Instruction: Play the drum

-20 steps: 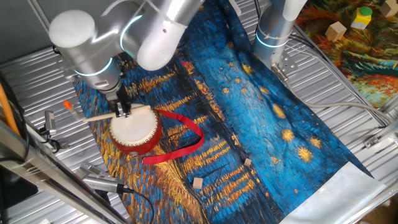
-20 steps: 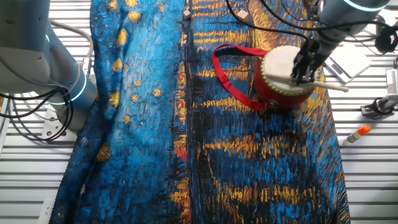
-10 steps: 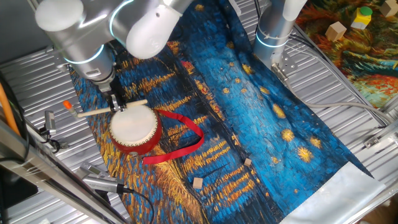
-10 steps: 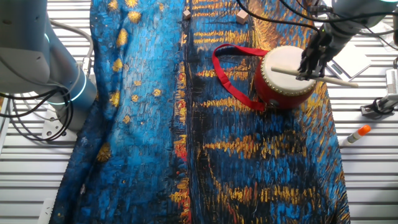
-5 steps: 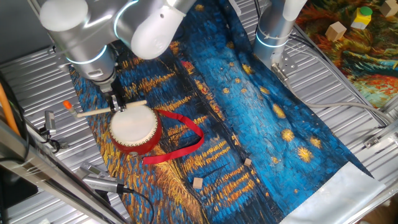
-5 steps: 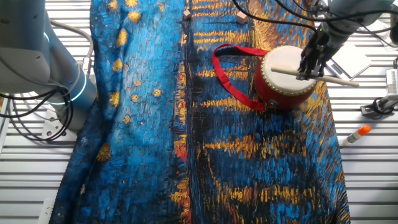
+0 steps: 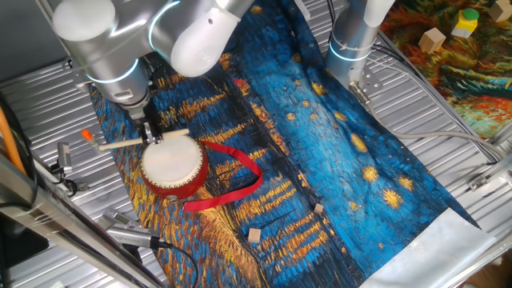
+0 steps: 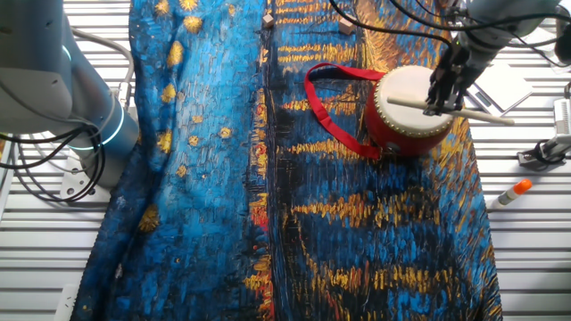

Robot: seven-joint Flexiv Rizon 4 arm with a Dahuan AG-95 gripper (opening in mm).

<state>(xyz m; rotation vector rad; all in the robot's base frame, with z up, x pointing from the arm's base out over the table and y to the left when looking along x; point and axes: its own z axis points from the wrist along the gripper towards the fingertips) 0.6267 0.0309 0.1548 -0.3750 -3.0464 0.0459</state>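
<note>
Drum (image 7: 171, 163) sits ready, gripper (image 7: 150, 134) clamped on the drumstick (image 7: 141, 141) above its rim; strike down cleanly, tip landing mid-skin, not on the edge.

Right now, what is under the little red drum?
The drum sits on a blue and gold painted cloth, with its red ribbon lying on the cloth beside it. The patch of cloth right beneath the drum is covered, so it can't be seen.
</note>
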